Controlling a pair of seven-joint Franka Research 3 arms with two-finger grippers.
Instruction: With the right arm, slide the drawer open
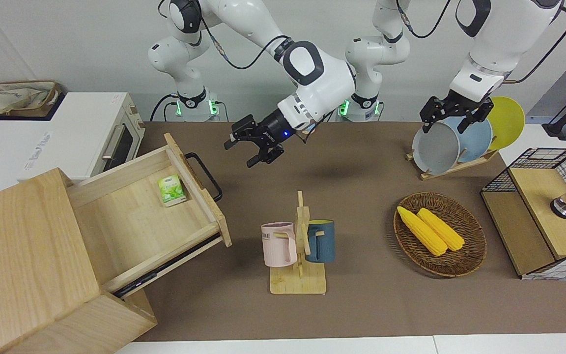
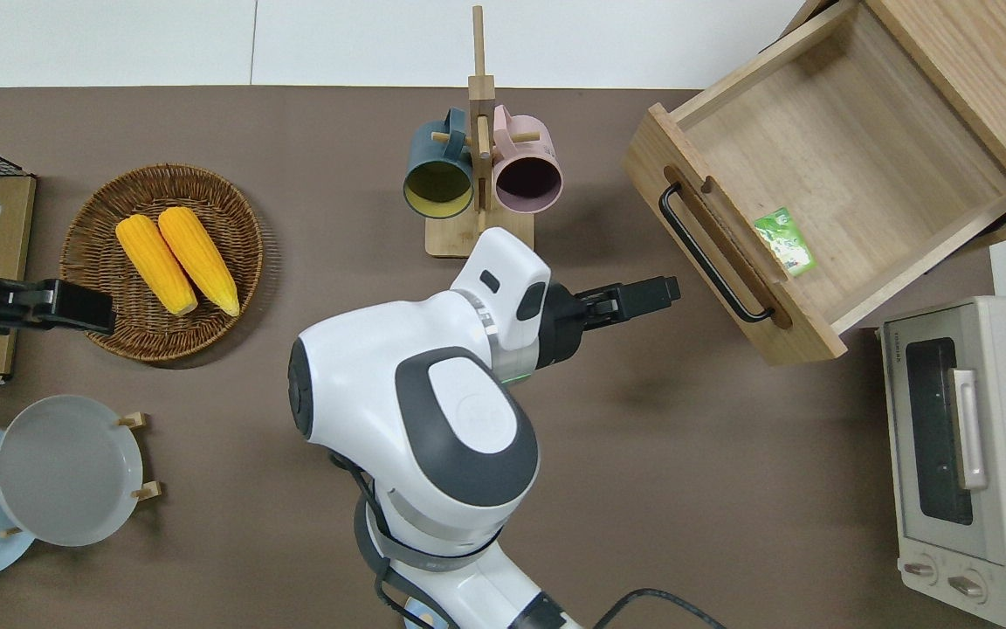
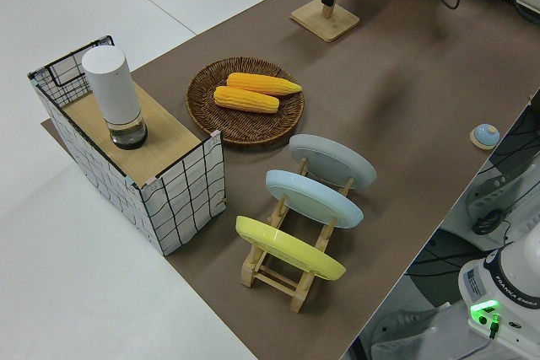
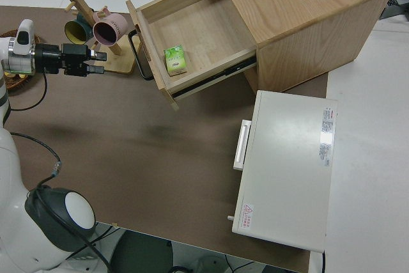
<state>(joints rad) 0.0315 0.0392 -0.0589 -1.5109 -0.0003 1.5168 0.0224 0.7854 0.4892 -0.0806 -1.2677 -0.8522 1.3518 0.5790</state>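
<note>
Overhead view: drawer (image 2: 826, 166) stands pulled out, its black handle (image 2: 713, 255) at 3 o'clock of the spread, empty right pincer (image 2: 656, 293), apart; bare brown worktop (image 2: 686, 454) lies at 6 o'clock of the pincer.

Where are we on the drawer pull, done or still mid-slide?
Looks done: the drawer is pulled far out of its cabinet, with a small green packet lying exposed inside. Nothing in hand: the right pincer is open over bare table, clear of the black handle. Left to do: at most retracting the right arm. The left arm is parked.
</note>
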